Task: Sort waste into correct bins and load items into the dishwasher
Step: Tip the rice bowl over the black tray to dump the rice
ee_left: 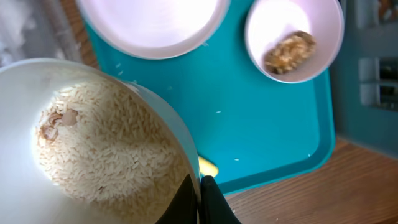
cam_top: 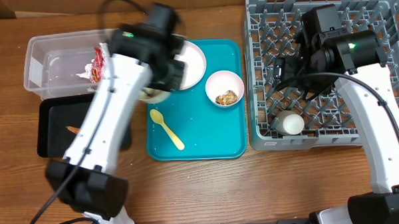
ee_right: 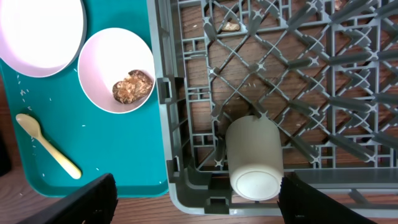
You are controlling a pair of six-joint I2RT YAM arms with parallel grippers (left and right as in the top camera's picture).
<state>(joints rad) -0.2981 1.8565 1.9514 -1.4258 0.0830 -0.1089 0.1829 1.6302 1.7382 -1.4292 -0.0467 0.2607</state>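
Observation:
My left gripper (ee_left: 200, 199) is shut on the rim of a pale bowl of white rice (ee_left: 93, 143), held at the teal tray's left edge (cam_top: 154, 95). A white plate (cam_top: 192, 62) (ee_left: 155, 25), a second bowl (cam_top: 224, 88) (ee_right: 117, 70) holding a brown lump (ee_right: 132, 87), and a yellow spoon (cam_top: 167, 128) (ee_right: 46, 144) lie on the teal tray (cam_top: 207, 138). The white cup (cam_top: 290, 124) (ee_right: 254, 158) lies on its side in the grey dish rack (cam_top: 326, 131). My right gripper (cam_top: 285, 74) (ee_right: 199, 208) is open and empty above the rack's near left corner.
The clear tub (cam_top: 41, 54) at far left holds a red wrapper (cam_top: 96, 62) and crumpled white paper (cam_top: 84, 74). The black tray (cam_top: 51, 140) in front of it holds an orange piece (cam_top: 72, 130). Rice grains are scattered on the teal tray.

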